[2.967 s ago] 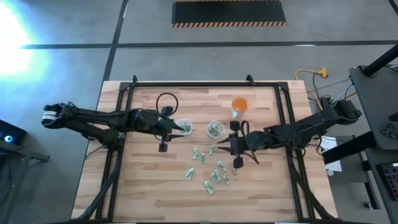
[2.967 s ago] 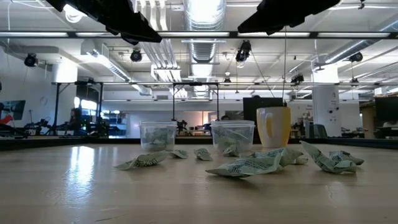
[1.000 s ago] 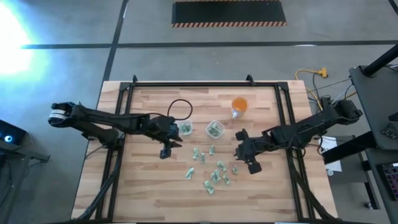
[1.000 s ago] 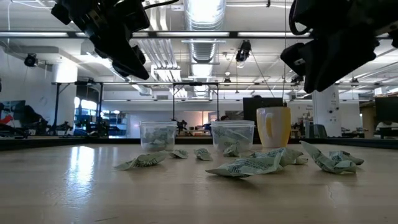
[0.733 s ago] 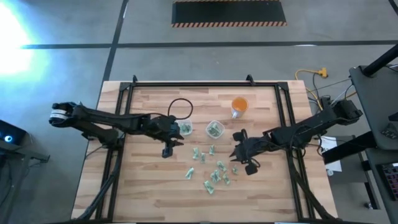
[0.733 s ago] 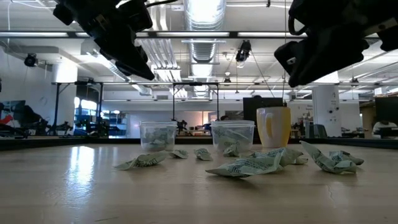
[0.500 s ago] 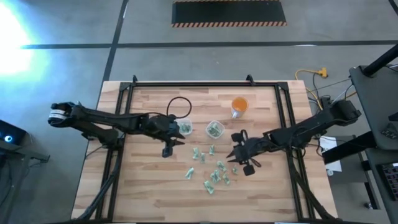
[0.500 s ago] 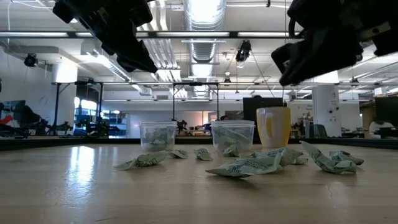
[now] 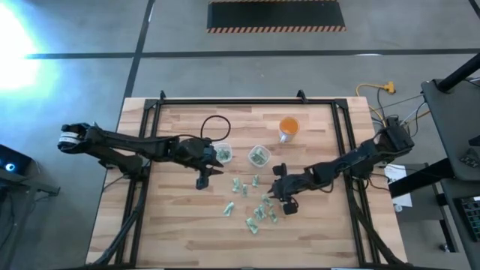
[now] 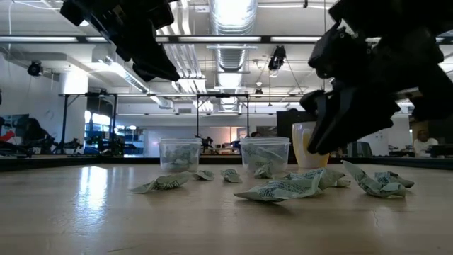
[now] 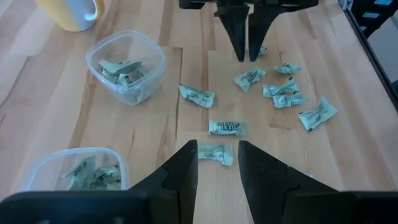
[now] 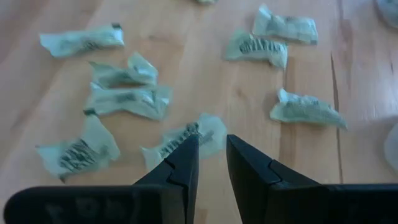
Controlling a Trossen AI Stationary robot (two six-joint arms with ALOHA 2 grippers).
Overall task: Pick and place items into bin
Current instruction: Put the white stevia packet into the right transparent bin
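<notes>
Several tiny pale green-and-white wrappers (image 9: 259, 206) lie scattered on the wooden table, and more sit inside two clear plastic cups (image 9: 223, 154) (image 9: 259, 155). My right gripper (image 9: 274, 192) hangs low over the pile, open with a narrow gap. In its wrist view the fingertips (image 12: 211, 152) stand over one wrapper (image 12: 177, 142); in the low view the gripper (image 10: 318, 145) is still above the table. My left gripper (image 9: 214, 169) hovers open beside the left cup, its fingertips (image 11: 216, 158) on either side of a wrapper (image 11: 216, 153) far below.
An orange cup (image 9: 289, 127) stands behind the clear cups toward the far edge. A black cable loop (image 9: 214, 127) lies just behind the left cup. A dark frame (image 9: 232, 101) rims the table. Bare wood shows along the near edge and at the left.
My right gripper has moved slightly toward the table's near edge and dropped down over the scattered wrappers, its arm stretching out. The left arm has stayed about where it was. The wrappers and cups have not moved.
</notes>
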